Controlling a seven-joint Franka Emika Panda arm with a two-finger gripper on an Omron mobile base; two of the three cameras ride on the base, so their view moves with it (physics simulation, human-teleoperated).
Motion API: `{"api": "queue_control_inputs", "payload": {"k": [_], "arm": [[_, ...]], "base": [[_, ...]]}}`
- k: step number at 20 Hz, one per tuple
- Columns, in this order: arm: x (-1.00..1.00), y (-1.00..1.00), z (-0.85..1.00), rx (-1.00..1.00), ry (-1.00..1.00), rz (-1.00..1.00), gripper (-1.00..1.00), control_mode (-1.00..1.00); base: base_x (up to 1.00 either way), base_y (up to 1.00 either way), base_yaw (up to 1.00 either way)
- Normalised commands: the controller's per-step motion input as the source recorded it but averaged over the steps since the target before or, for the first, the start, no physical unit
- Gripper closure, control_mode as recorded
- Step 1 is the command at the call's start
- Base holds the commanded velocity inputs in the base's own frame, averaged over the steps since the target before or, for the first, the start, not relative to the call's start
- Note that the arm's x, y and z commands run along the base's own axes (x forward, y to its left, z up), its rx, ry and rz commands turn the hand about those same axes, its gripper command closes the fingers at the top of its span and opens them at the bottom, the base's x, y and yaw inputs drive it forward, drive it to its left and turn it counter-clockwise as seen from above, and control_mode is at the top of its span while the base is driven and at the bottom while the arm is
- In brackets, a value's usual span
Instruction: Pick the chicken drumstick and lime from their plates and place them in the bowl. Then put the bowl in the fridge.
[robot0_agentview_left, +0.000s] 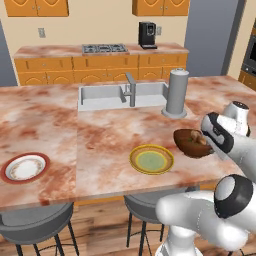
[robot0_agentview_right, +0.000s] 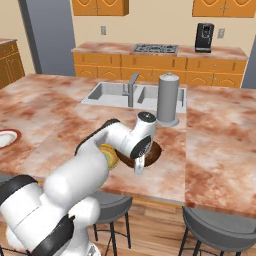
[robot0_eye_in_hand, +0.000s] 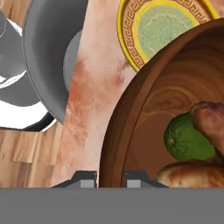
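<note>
Island counter (robot0_agentview_left: 100, 135), marbled red-brown, carries all task items in view. Steel sink (robot0_agentview_left: 102, 95) is set into its far side, with a grey cylindrical canister (robot0_agentview_left: 176, 93) upright just beside the basin.

Bowl (robot0_agentview_left: 189, 142): dark brown, near the counter's front edge, just beside the yellow-rimmed plate. Whether it rests on the counter or is slightly raised cannot be told. Contents, per hand view: lime (robot0_eye_in_hand: 187, 139) lying against the chicken drumstick (robot0_eye_in_hand: 210, 122), both touching inside the reddish-brown interior.

Yellow-rimmed plate (robot0_agentview_left: 151, 159): pale green centre, nothing on it. Patterned rim sits close to the bowl's outer wall in the hand view.

Red-rimmed plate (robot0_agentview_left: 25, 167): white, nothing on it, well apart from the bowl, toward the counter's far left end.

Gripper (robot0_eye_in_hand: 110, 179): fingers drawn close together, clamped on the bowl's rim, one fingertip (robot0_eye_in_hand: 87, 180) outside the wall and the other inside. Right base view shows the hand reaching down over the bowl's near edge.

Grey stools (robot0_agentview_left: 35, 225) stand below the front edge.
</note>
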Motion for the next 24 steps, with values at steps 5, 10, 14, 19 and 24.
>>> {"api": "queue_control_inputs", "payload": {"k": [5, 10, 14, 19, 24], "arm": [[-0.29, 0.3, 0.33, -0.23, -0.05, 0.13, 1.0, -1.0], [-0.29, 0.39, 0.3, -0.15, -0.03, 0.06, 1.0, -1.0], [-0.3, 0.52, 0.15, -0.01, -0.09, 0.0, 1.0, -1.0], [-0.23, 0.38, 0.1, 0.01, -0.11, -0.02, 1.0, -1.0], [-0.19, 0.27, 0.08, 0.03, -0.12, -0.01, 1.0, -1.0]], "base": [[0.0, 0.0, 0.0], [0.0, 0.0, 0.0], [0.0, 0.0, 0.0], [0.0, 0.0, 0.0], [0.0, 0.0, 0.0]]}}
